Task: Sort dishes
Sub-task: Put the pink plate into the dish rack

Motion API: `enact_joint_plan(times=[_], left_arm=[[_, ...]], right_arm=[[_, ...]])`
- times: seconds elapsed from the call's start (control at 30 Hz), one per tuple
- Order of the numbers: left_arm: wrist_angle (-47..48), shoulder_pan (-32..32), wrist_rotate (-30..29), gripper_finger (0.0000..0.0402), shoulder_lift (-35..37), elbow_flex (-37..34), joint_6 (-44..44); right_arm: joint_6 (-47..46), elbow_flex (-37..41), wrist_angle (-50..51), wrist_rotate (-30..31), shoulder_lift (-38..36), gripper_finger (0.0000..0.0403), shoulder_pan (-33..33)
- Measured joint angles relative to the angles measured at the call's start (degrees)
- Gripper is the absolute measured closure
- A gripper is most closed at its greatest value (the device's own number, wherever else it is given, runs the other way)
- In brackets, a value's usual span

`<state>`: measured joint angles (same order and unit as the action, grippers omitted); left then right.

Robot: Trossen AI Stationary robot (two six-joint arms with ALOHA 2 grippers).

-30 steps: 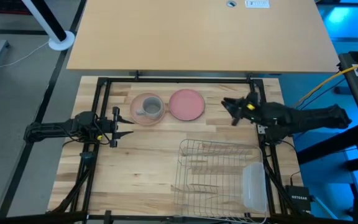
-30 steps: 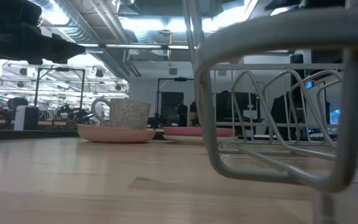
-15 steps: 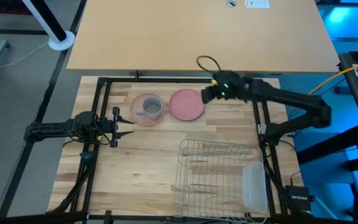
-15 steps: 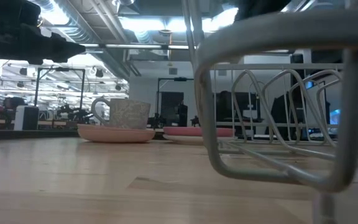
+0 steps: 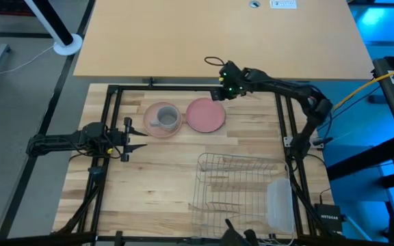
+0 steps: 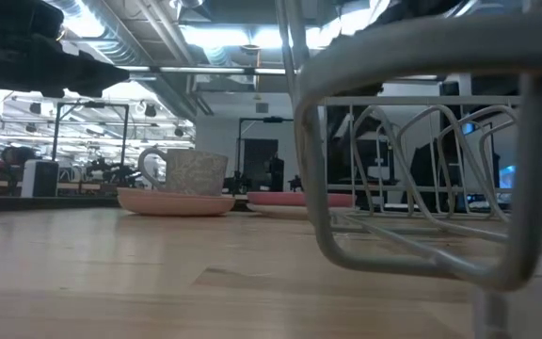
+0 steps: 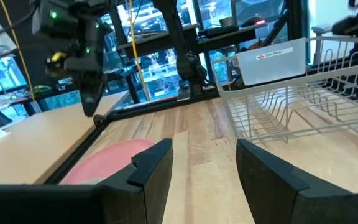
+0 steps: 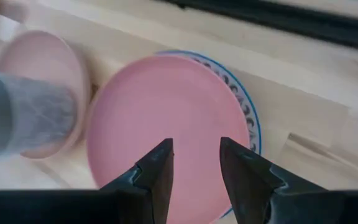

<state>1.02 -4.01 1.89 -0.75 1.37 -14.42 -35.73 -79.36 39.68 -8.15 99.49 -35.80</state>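
A salmon-pink plate (image 5: 205, 115) lies on a blue-patterned plate, whose rim (image 8: 248, 114) shows under it, at the far middle of the table. To its left a second pink plate (image 5: 161, 123) carries a small grey mug (image 5: 165, 117), standing upright. My right gripper (image 5: 221, 96) hovers open above the far right rim of the stacked plates, pointing down; in its wrist view the fingers (image 8: 194, 174) stand apart over the pink plate (image 8: 166, 124). My left gripper (image 5: 132, 137) waits open at the table's left side, with its fingers (image 7: 204, 174) empty.
A wire dish rack (image 5: 241, 181) stands at the near right, with a translucent plastic tray (image 5: 279, 203) on its right side. A black frame (image 5: 197, 87) runs along the table's far edge and sides. Bare wood lies between my left gripper and the rack.
My right gripper has swung a short way toward the far left from the right of the stacked plates, and now hangs tipped downward over the far right rim of the stacked plates. The dishes have stayed where they were.
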Motion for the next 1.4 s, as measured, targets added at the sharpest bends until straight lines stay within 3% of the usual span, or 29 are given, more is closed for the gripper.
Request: enact_joint_plan(times=[0.1, 0.4, 0.8, 1.1, 1.27, 1.4], left_arm=[[0.03, 0.00, 0.00, 0.0233, -0.01, 0.00, 0.38], [0.02, 0.00, 0.00, 0.0233, 0.00, 0.00, 0.82], [0.02, 0.00, 0.00, 0.0233, 0.01, 0.00, 0.94], [0.02, 0.00, 0.00, 0.0233, 0.01, 0.00, 0.53], [0.02, 0.00, 0.00, 0.0233, -0.01, 0.00, 0.53], [0.01, 0.00, 0.00, 0.0233, -0.01, -0.01, 0.71]], right_arm=[[-0.04, -1.39, 1.59, 1.93, 0.91, 0.0267, -0.21], [-0.01, -6.29, 5.72, -3.53, 0.78, 0.0267, -0.19], [-0.27, -18.53, 17.93, 0.09, 0.78, 0.0267, -2.45], [-4.79, -19.29, 14.36, -3.78, 0.97, 0.0267, -2.90], [-4.83, -19.31, 11.47, -3.57, 3.11, 0.0267, -6.02], [-4.98, -19.31, 11.48, -6.84, 6.64, 0.0267, -8.69]])
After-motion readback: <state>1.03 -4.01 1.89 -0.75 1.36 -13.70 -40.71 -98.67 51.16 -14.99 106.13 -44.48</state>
